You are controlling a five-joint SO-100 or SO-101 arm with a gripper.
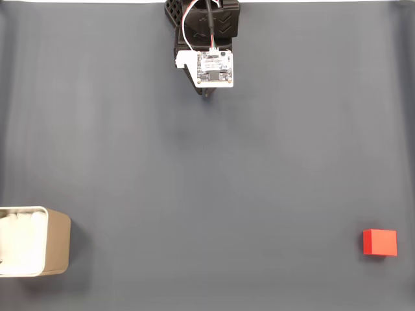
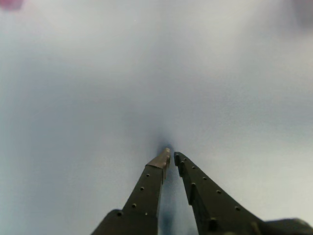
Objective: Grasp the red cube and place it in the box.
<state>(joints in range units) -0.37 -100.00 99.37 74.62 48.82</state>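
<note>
In the fixed view the box [image 1: 35,241] sits at the far left edge of the grey table [image 1: 207,168], partly cut off by the frame, its pale rim up and its white inside showing. A drop there leaves fair room for error: the opening is about twice as wide as the cube, but a release well off centre could land the cube on the rim or let it bounce out onto the table.

In the middle, at the top of the same view, the arm [image 1: 206,39] hangs folded near its base, with a white circuit board [image 1: 214,67] on top. The wrist view shows the jaws [image 2: 170,157] nearly pressed together, tips almost touching, holding nothing and hovering close over bare table. If they go down to the cube without first spreading, they would likely push it away instead of straddling it.

At the far right of the fixed view the red cube [image 1: 379,242] lies flat on the table, close to the frame edge and well apart from both the arm and the box. That long reach is probably the main hazard: at full stretch the arm may come in at a slant, clip a corner and slide the cube further out of reach.
</note>
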